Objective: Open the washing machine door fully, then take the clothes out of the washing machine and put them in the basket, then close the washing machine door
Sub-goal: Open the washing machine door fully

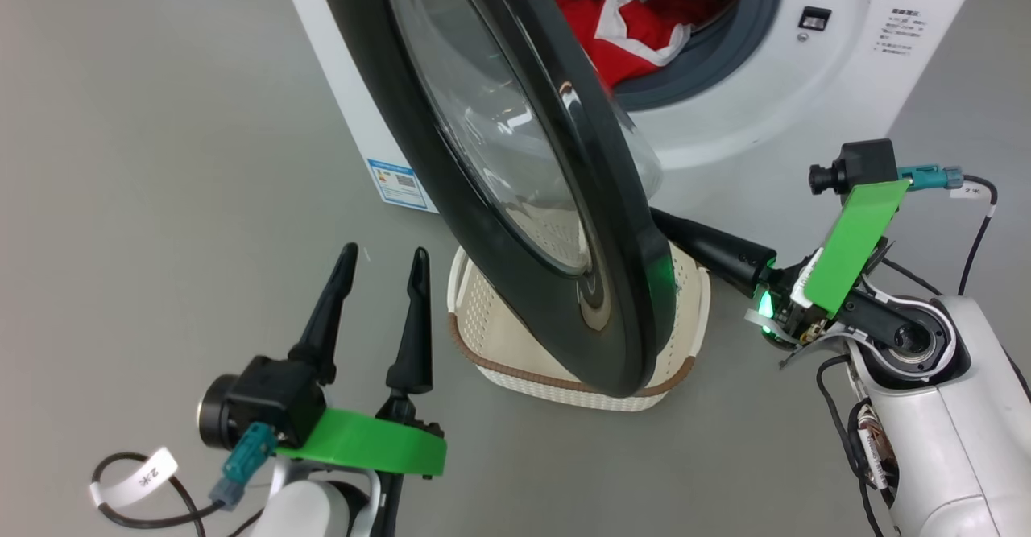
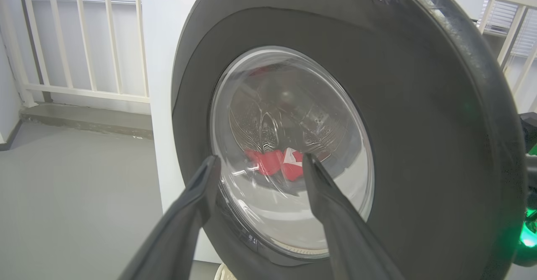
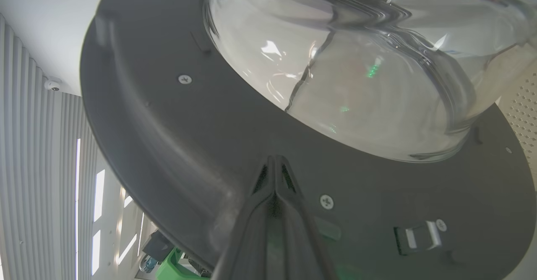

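Note:
The washing machine (image 1: pixel 805 94) stands at the top of the head view. Its black washing machine door (image 1: pixel 515 199) is swung partly out, over the basket (image 1: pixel 499 344) on the floor. Red and white clothes (image 1: pixel 636 30) lie in the drum. My right gripper (image 1: pixel 664 223) is shut, its tips against the door's inner face (image 3: pixel 168 124) just below the glass bowl (image 3: pixel 356 82); the right gripper (image 3: pixel 275 160) holds nothing. My left gripper (image 1: pixel 383 255) is open and empty, left of the basket. In the left wrist view the left gripper (image 2: pixel 260 160) faces the door's outer side (image 2: pixel 419 124), with clothes (image 2: pixel 272 162) showing through the glass.
Grey floor (image 1: pixel 161 199) spreads left of the machine. A blue label (image 1: pixel 396 184) sits on the machine's front. A white railing (image 2: pixel 84 40) and a low step (image 2: pixel 84 120) lie beyond. The door latch (image 3: pixel 419 236) is on the inner rim. The basket's wall (image 3: pixel 520 108) lies under the door.

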Tool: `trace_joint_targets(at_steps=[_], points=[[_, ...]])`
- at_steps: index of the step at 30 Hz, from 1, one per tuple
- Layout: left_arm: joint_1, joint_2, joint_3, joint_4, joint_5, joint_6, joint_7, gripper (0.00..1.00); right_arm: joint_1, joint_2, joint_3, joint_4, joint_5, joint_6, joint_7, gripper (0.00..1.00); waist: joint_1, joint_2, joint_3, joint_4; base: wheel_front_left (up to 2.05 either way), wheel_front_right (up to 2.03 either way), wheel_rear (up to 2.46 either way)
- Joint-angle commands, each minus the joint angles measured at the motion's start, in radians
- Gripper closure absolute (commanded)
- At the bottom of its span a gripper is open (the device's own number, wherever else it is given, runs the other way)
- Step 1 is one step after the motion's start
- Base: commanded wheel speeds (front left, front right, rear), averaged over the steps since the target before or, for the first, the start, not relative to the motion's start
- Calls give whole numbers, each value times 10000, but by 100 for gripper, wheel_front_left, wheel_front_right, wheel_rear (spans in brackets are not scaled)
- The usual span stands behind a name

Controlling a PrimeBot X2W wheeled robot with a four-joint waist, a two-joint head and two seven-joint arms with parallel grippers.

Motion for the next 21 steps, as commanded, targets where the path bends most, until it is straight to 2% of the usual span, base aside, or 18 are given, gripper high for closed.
trace_joint_targets(at_steps=[1, 21], points=[[50, 173, 330, -276, -3, 71, -78, 0, -13, 145, 237, -363, 111, 75, -25, 100, 0, 0, -74, 129, 0, 0, 0], [398, 173, 391, -245, -84, 95, -78, 0, 607, 145, 1164, -564, 652, 75, -266, 100, 0, 0, -353, 1227, 0, 0, 0]])
